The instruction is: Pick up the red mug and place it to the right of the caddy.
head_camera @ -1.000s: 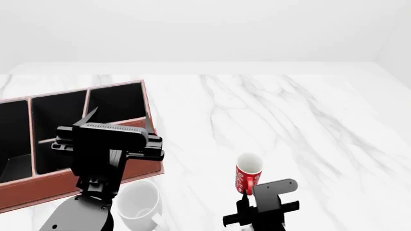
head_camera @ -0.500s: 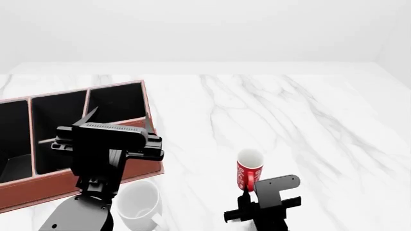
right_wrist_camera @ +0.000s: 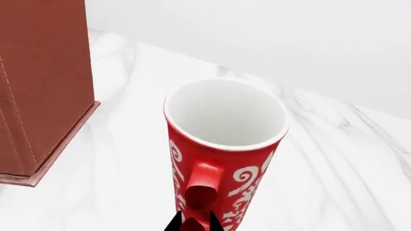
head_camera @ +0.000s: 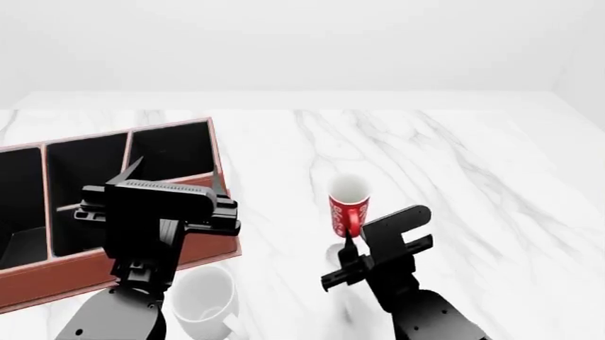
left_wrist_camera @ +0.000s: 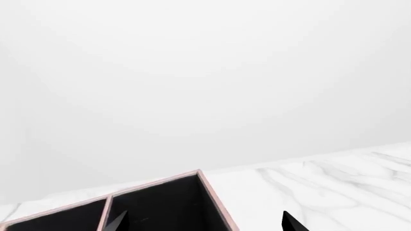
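A: Position of the red mug (head_camera: 346, 205)?

B: Upright, white inside showing, lifted clear of the white marble worktop (head_camera: 454, 163); a faint shadow lies beneath it. It sits to the right of the caddy (head_camera: 104, 205) and apart from it, nearer the worktop's front edge than its far edge.

A: Right gripper (right_wrist_camera: 192, 222) state?

B: Clamped on the mug's handle; in the right wrist view both black fingertips pinch the handle's lower end.

A: Left gripper (head_camera: 175, 185) state?

B: Spread wide, holding nothing, hovering over the caddy's right-hand compartments. The left wrist view shows both tips well apart above a black-lined compartment.

A: Other items?

B: White mug (head_camera: 203, 301) at the front edge, just beside the caddy's front wall
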Robot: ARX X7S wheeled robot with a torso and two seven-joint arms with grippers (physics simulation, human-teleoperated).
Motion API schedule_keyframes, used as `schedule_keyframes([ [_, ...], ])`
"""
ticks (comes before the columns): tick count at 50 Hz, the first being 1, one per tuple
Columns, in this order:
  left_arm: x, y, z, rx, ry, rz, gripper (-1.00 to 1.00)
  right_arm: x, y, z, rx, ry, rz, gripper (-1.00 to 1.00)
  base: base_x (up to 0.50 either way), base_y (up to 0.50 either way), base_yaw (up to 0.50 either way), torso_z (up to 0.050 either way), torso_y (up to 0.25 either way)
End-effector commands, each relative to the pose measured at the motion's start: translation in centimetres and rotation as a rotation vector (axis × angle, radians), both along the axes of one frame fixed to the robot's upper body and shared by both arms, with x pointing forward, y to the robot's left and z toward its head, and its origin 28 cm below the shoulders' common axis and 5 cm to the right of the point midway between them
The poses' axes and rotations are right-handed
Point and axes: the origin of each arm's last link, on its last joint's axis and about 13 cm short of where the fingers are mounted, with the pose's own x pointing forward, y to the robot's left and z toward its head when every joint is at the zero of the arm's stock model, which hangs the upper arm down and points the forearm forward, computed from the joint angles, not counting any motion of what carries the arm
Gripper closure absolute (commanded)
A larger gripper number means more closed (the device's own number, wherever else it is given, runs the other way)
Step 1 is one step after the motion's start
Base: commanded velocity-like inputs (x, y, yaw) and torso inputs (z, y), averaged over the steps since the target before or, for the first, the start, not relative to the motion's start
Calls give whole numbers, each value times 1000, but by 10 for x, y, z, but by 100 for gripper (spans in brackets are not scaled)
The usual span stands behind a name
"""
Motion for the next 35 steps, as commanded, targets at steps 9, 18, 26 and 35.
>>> schedule_keyframes([
  [9, 1, -1, -1, 5, 2, -2, -100, 45, 33, 8, -3, 82, 269, 100, 0, 0, 0, 0, 0],
  [18, 2, 0, 0, 2, 3, -1, -100, 53, 53, 1, -1, 111, 316, 100, 0, 0, 0, 0, 1],
  [26, 2, 0, -1, 3, 4, -2, -100, 55, 66, -1, 12, 128, 343, 100, 0, 0, 0, 0, 0],
  [35, 1, -1, -1, 8, 5, -7, -100, 63, 81, -9, 18, 145, 349, 100, 0, 0, 0, 0, 1],
])
